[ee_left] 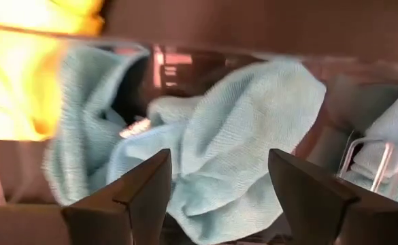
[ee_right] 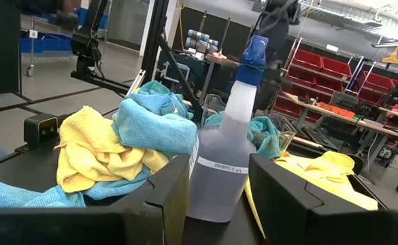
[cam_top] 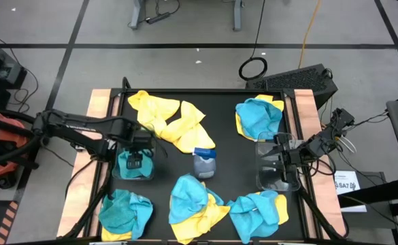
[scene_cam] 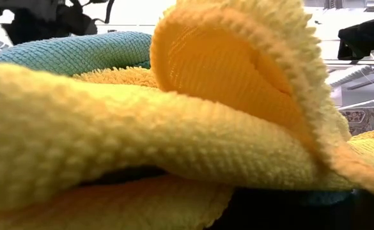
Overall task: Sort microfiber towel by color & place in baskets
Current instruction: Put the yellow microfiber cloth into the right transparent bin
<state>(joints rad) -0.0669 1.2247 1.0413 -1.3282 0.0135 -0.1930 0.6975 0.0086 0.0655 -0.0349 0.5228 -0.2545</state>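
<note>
My left gripper (cam_top: 136,161) hangs over the left basket (cam_top: 135,175), jaws wide with the teal towel (ee_left: 239,143) loose below, so lifting carelessly could snag it out, while my right gripper's (cam_top: 285,162) jaws look half-parted, empty.

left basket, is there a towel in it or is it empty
Not empty: a teal towel lies crumpled inside the left basket, under the left gripper, whose fingers are apart.

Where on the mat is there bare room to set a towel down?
Bare mat lies between the yellow pile and the far-right towels, running down to the spray bottle. The front edge is crowded with towel piles; the left hand fills the left basket.
</note>
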